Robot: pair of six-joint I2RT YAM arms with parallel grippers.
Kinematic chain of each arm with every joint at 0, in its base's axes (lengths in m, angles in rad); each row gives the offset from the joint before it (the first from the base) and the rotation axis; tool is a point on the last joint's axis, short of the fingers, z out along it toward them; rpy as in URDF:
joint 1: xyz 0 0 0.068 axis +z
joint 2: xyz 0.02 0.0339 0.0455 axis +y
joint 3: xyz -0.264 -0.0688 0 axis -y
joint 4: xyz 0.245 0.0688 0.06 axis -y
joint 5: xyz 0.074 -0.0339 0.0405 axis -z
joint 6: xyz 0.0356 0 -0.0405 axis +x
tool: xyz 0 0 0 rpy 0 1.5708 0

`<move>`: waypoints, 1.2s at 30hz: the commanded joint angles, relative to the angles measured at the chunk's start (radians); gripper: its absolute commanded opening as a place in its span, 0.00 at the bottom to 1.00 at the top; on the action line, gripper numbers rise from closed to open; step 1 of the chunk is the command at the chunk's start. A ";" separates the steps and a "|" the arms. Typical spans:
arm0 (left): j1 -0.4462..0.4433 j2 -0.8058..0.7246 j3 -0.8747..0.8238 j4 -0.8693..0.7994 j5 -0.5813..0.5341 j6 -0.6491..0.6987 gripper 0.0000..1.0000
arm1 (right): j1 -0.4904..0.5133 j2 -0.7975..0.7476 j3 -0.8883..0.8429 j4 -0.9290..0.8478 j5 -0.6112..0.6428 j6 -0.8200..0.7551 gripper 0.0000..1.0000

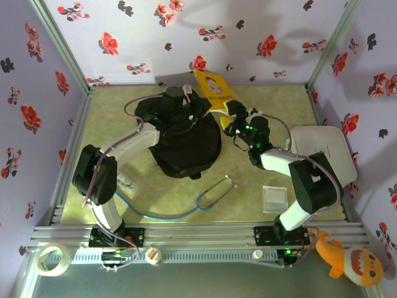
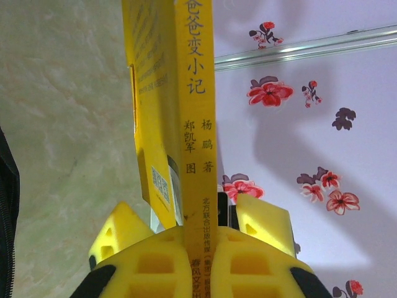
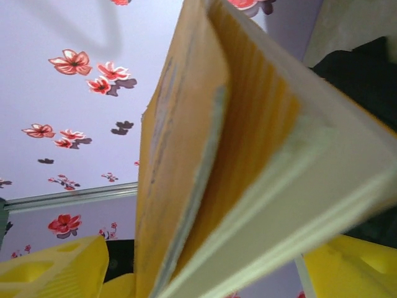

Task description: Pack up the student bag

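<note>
the left tool [image 2: 197,217] is clenched on a yellow book [image 2: 186,93]. its two yellow fingers [image 2: 121,236] press on either side of the spine at the book's lower end. the book stands up out of this tool with the spine toward the wrist camera. black characters run down the spine, and a small printed code square sits on the cover just above one finger.

the right tool [image 3: 211,257] is released, spread wide with a yellow finger [image 3: 59,270] on each side of the same book. seen from this tool, the covers are parted a little and pale page edges show between the fingers. a dark gap lies between one finger and the cover.

from above, the book is tilted up between the two tools, with the left tool at its left edge and the right tool at its lower right corner. the student bag [image 1: 186,139], black and rounded, lies on the green surface [image 1: 260,180]. its far end is under the left tool, and the rest spreads back toward the arm bases, just left of the right tool.

a white board with rounded corners [image 1: 322,146] lies to the right of the right tool. nearer the bases than either tool lie a blue stethoscope and a small clear packet [image 1: 274,197].
</note>
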 commanded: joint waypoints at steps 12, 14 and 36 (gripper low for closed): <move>-0.004 -0.050 -0.041 0.107 0.002 0.013 0.00 | -0.004 0.064 0.075 0.093 0.030 0.038 0.30; 0.000 -0.048 -0.051 0.084 0.019 0.032 0.00 | -0.013 0.052 0.074 0.072 0.019 0.016 0.18; -0.098 -0.048 0.053 -0.837 -0.190 0.864 0.74 | -0.179 -0.558 -0.030 -0.849 0.166 -0.575 0.00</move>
